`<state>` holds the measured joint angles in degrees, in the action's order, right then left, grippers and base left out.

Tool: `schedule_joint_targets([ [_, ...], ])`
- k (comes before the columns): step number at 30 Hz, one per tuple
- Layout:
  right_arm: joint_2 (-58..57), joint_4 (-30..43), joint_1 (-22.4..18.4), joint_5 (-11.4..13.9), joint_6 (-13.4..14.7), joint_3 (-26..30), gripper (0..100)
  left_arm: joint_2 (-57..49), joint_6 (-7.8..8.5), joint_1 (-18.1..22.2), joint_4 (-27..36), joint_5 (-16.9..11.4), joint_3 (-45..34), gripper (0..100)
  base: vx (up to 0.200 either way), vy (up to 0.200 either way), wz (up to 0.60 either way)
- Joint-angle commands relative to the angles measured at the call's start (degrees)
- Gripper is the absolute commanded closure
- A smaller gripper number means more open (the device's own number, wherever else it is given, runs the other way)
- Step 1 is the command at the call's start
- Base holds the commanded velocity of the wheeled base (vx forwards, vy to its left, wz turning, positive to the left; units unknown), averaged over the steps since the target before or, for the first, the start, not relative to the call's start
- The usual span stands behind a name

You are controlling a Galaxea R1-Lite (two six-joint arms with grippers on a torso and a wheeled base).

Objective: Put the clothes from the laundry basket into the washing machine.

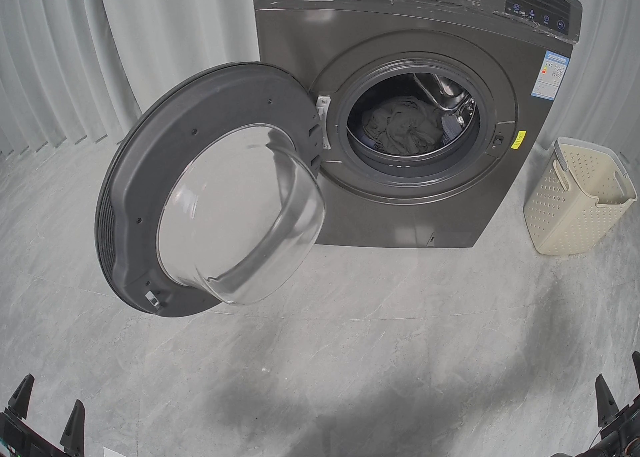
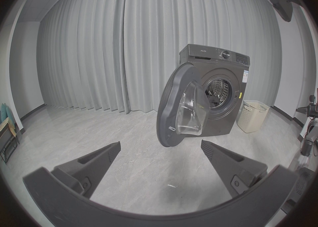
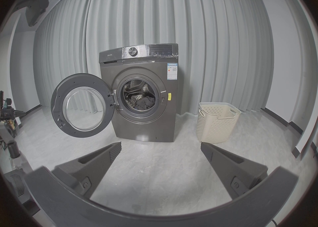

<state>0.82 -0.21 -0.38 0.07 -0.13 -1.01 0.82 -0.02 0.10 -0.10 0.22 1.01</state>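
- On the pale marbled floor (image 1: 400, 318) ahead of me, the washing machine (image 1: 293, 32) stands against a pleated grey curtain (image 1: 133, 25), with its front turned my way.
- Its round door (image 1: 133, 212) stands wide open to my left, hinged beside the mouth of the drum (image 1: 448, 93), and its clear glass bowl bulges toward me.
- Clothes (image 1: 403, 126), a crumpled grey heap, lie low inside that drum, behind the dark ring of the opening.
- Near the machine's right side but apart from it, the cream perforated laundry basket (image 1: 573, 205) stands upright on the floor, with a handle at each end of its rim.
- My left hand (image 2: 160, 145) hangs low at my left, well short of the machine. Its fingers (image 2: 96, 161) are spread wide with nothing between them, and the open door is in line with the gap, farther off.
- My right hand (image 3: 160, 145) hangs low at my right, also spread wide and holding nothing, with the machine and the basket well ahead of it.
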Motion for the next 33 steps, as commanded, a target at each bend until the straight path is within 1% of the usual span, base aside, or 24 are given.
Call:
schedule_joint_targets([
  [1,-0.8,-0.1,0.0,0.0,0.0,1.0,0,-0.8,-0.06,0.1,0.0,0.0,-1.0,0,0.000,0.000,0.00],
  [2,-0.8,-0.1,0.0,0.0,0.0,1.0,0,-0.8,-0.15,0.2,0.0,0.1,-1.0,0,0.000,0.000,0.00],
  [3,-0.8,-0.1,0.0,0.0,0.0,1.0,0,-0.8,0.20,0.3,0.0,0.1,-1.0,0,0.000,0.000,0.00],
  [6,-0.8,-0.1,0.0,0.0,0.0,1.0,0,-0.8,0.11,0.3,-0.1,0.2,-1.0,0,0.000,0.000,0.00],
  [7,-0.8,-0.1,0.0,0.0,0.0,1.0,0,-0.8,0.38,0.3,-0.1,0.0,-1.0,0,0.000,0.000,0.00],
  [9,-0.8,-0.1,0.0,0.0,0.0,1.0,0,-0.8,1.52,0.3,-0.2,-0.1,-1.0,0,0.000,0.000,0.00],
  [12,-0.8,-0.1,0.0,0.0,0.0,1.0,0,-0.8,1.96,0.3,-0.1,-0.2,-1.0,0,0.000,0.000,0.00],
  [13,-0.8,-0.1,0.0,0.0,0.0,1.0,0,-0.8,1.43,0.3,-0.6,0.1,-1.0,0,0.000,0.000,0.00],
  [14,-0.8,-0.1,0.0,0.0,0.0,1.0,0,-0.7,0.38,0.3,-2.1,0.3,1.0,0,0.000,0.000,0.00],
  [15,-0.8,-0.1,0.0,0.0,0.0,1.0,0,-0.6,-0.15,0.4,-2.7,0.2,2.2,0,0.000,0.000,0.00],
  [16,-0.8,-0.1,0.0,0.0,0.0,1.0,0,2.3,-2.70,1.0,-5.2,-0.2,10.2,0,0.000,0.000,0.00],
  [17,-0.8,-0.1,0.0,0.0,0.0,1.0,0,5.5,-2.96,0.7,-5.2,-0.3,14.5,0,0.000,0.000,0.00],
  [18,-0.8,-0.1,0.0,0.0,0.0,1.0,0,7.9,-2.26,0.4,-4.6,-0.3,16.5,0,0.000,0.000,0.00],
  [19,-0.8,-0.1,0.0,0.0,0.0,1.0,0,10.5,-1.21,0.1,-4.0,-0.7,17.6,0,0.000,0.000,0.00],
  [20,-0.8,-0.1,0.0,0.0,0.0,1.0,0,14.4,-0.06,-0.4,-3.8,-1.7,18.4,0,0.000,0.000,0.00],
  [21,-0.8,-0.1,0.0,0.0,0.1,1.0,0,18.5,0.29,-0.7,-4.2,-2.8,18.7,0,0.000,0.000,0.00],
  [22,-0.8,0.0,0.0,0.0,0.2,1.0,0,23.7,0.38,-1.2,-5.1,-4.1,19.1,0,0.000,0.000,0.00],
  [23,-0.8,-0.1,0.0,0.0,0.2,1.0,0,24.9,0.38,-1.2,-5.4,-4.4,19.2,0,0.000,0.000,0.00],
  [24,-0.8,-0.1,0.0,0.0,0.1,1.0,0,30.9,0.29,-1.3,-8.5,-5.4,19.6,0,0.000,0.000,0.00],
  [25,-0.8,-0.1,0.0,0.0,0.1,1.0,0,32.1,0.29,-1.2,-9.3,-5.6,19.7,0,0.000,0.000,0.00],
  [27,-0.8,-0.1,0.0,0.0,0.0,1.0,0,42.9,0.46,-1.2,-17.5,-7.3,20.3,0,0.000,0.000,0.00],
  [30,-0.8,-0.1,0.0,0.0,0.0,1.0,0,53.4,0.29,-1.2,-25.3,-11.4,23.8,0,0.000,0.000,0.00],
  [32,-0.8,-0.1,0.0,0.0,0.0,1.0,0,58.0,0.38,-1.1,-27.1,-13.1,26.1,0,0.000,0.000,0.00],
  [33,-0.8,-0.1,0.0,0.0,0.0,1.0,0,58.0,0.38,-1.1,-27.1,-13.1,26.1,0,0.000,0.000,0.00],
])
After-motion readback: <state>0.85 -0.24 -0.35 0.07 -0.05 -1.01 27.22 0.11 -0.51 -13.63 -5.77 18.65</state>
